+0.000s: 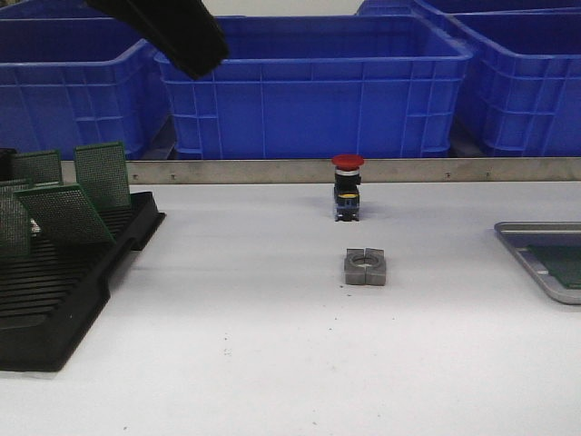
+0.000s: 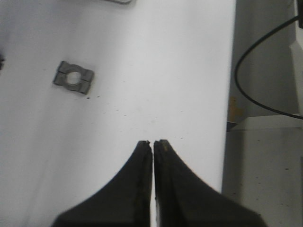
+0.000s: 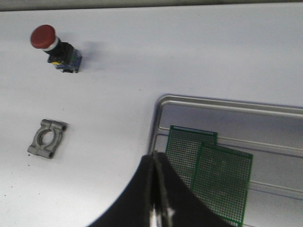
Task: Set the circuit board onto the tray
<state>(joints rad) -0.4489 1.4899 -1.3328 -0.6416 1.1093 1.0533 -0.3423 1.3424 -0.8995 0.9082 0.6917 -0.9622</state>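
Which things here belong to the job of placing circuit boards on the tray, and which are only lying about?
Part of the job:
- tray, two green boards already in it
- circuit boards standing in the black slotted rack
- left gripper and right gripper, both with fingers shut and empty

Just lying about:
- red push button
- grey metal clamp block
- blue bins

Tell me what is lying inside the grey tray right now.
The tray holds two green circuit boards, overlapping on its ribbed floor. The right end effector covers their near corner, and the tray's far side runs out of frame.
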